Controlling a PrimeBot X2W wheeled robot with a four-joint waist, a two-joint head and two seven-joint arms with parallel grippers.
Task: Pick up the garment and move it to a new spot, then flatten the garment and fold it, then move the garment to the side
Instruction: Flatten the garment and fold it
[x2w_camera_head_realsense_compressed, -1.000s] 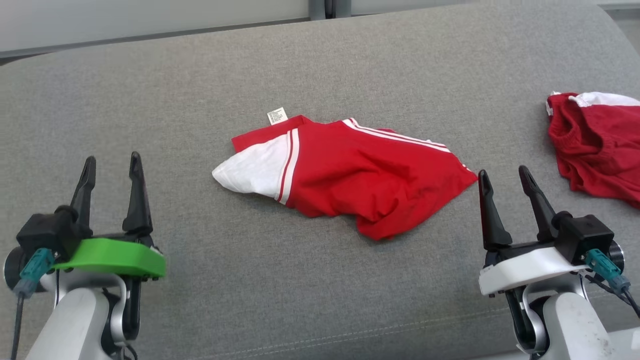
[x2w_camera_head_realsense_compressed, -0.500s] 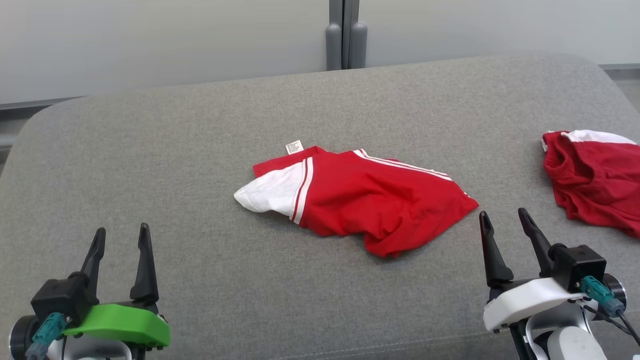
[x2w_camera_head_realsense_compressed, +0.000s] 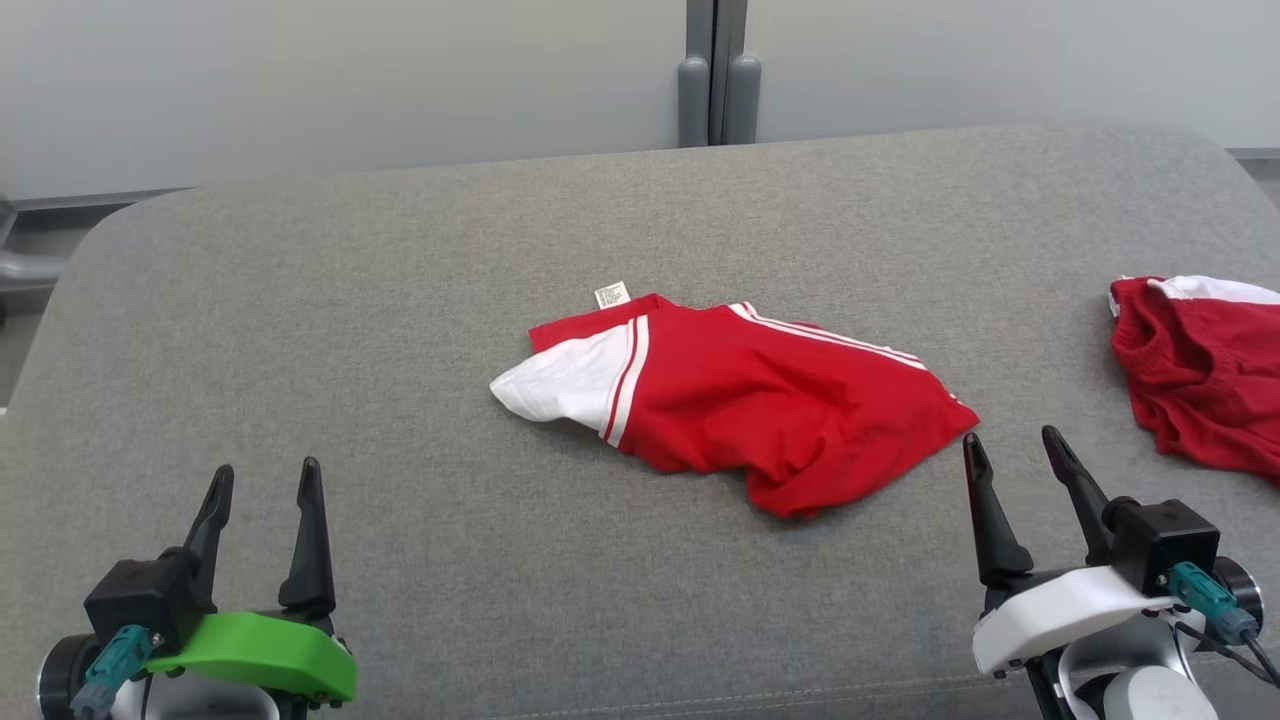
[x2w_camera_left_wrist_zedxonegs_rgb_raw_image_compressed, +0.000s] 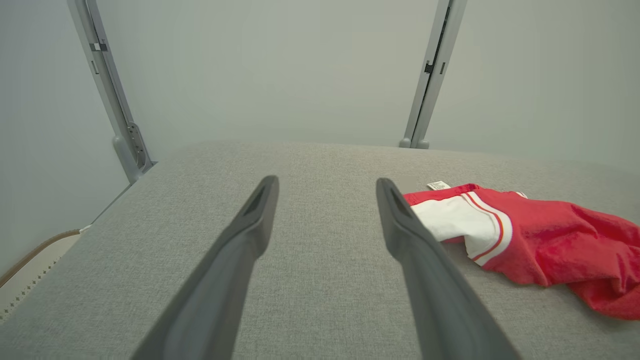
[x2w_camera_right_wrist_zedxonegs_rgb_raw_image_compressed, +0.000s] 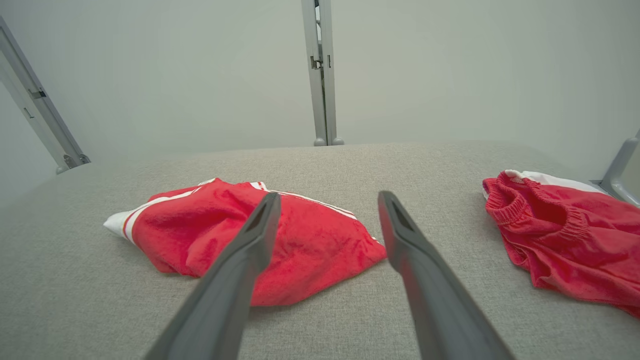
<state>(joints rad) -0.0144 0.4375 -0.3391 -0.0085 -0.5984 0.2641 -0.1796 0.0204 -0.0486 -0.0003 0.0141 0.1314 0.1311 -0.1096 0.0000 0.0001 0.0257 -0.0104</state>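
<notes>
1. Surface (x2w_camera_head_realsense_compressed: 400, 300): a grey, fabric-covered pad with rounded far corners. It extends ahead of both claws and carries everything below.
2. Garment (x2w_camera_head_realsense_compressed: 760, 410): red with a white panel and white stripes, crumpled and partly doubled over. It lies ahead of and between the two claws, with its right-hand corner just ahead of the right claw's fingertips and slightly to their left. Its white end is well apart from the left claw, ahead and to its right. Nothing holds it, so the pick-up appears not yet begun.
3. Second red garment (x2w_camera_head_realsense_compressed: 1200, 390): bunched, ahead and to the right of the right claw, apart from the first.
4. Left claw (x2w_camera_head_realsense_compressed: 267, 468) and right claw (x2w_camera_head_realsense_compressed: 1010, 436): each has its two fingers spread apart with nothing between them, poised over bare surface.
5. Label (x2w_camera_head_realsense_compressed: 611, 295): a small white tag at the garment's far edge, beyond either claw.

Likely hazards:
- A pinch may take only the top layer, so the cloth unrolls or slips free on lifting.
- The textured surface may drag on the fabric and add creases.
- A reach drifting rightward could catch the second red garment instead.
- A sideways placement may overlap that pile.
</notes>
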